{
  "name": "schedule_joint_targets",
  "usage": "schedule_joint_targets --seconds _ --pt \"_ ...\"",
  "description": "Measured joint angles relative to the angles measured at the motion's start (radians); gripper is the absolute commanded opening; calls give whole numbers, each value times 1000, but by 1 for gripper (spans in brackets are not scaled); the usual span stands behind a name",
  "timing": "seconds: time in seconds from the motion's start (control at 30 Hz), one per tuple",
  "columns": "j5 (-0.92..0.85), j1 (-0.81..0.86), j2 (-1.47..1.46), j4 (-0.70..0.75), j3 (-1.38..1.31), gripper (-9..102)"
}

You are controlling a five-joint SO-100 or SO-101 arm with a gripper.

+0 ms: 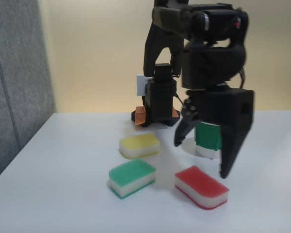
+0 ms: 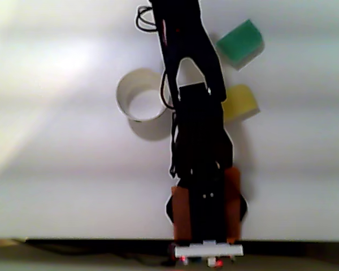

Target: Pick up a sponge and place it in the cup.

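White tabletop [image 1: 63, 194] runs back to a pale yellow wall, with a grey panel at the left of the fixed view. We read no brand, label or writing anywhere. We count three sponges: one yellow-topped sponge [image 1: 139, 145], one green-topped sponge [image 1: 132, 177] and one red-topped sponge [image 1: 201, 186], which lies flat at the front right, apart from the others. We see one green paper cup [image 1: 207, 139] standing upright behind it, its white rim [image 2: 141, 95] showing from above. Our black gripper [image 1: 203, 155] hangs above the red-topped sponge with its fingers spread, empty.
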Motion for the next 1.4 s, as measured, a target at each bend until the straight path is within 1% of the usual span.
schedule_joint_targets --seconds 0.23,0.53,0.63,0.73,0.83,1.03,1.1,1.2,1.27,1.4 --pt "-25 0 -49 -51 -14 47" --pt "-31 3 -52 -169 29 47" --pt "-31 -5 -67 -235 81 47" --pt "-29 -5 -66 -341 149 47" --pt "-20 -3 -66 -460 244 41" --pt "32 -3 -38 -649 350 22" --pt "41 2 -38 -713 390 20" --pt "64 3 -37 -759 426 17" --pt "83 3 -37 -779 434 14" --pt "100 3 -49 -798 430 13"
